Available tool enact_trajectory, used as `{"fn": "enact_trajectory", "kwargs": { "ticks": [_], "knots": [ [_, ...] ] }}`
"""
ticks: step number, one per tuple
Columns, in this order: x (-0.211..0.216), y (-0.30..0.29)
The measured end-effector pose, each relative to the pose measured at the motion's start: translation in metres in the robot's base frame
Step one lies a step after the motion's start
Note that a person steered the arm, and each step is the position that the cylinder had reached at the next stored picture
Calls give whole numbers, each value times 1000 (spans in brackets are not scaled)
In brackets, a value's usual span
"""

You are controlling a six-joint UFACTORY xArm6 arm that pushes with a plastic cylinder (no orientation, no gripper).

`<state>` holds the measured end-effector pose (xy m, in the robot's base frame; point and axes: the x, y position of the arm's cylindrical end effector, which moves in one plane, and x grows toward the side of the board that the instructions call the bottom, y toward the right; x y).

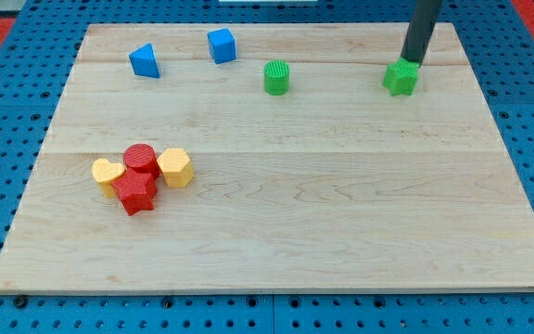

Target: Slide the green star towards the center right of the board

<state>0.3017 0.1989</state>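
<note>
Green star (pixel 400 78) just below the end effector — my tip (pixel 410 62) touching its upper edge, toward the view's top right of the wooden desk (pixel 276 232). No jaws to open or close, plain rod only. Probably light, rigid, slippery plastic — best pushed squarely from above, else liable to spin aside.

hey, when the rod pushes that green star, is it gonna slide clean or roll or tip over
The green star sits low and flat on the smooth wooden board, so it will probably slide rather than tip or roll. My tip touches its upper edge, slightly right of centre, so it may twist as it moves. It looks small, rigid and likely light.
</note>
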Motion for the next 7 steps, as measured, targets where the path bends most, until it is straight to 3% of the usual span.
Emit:
{"fn": "enact_trajectory", "kwargs": {
  "ticks": [1, 3, 5, 7],
  "knots": [
    [39, -10],
    [15, -4],
    [82, -8],
    [34, -25]
  ]
}}
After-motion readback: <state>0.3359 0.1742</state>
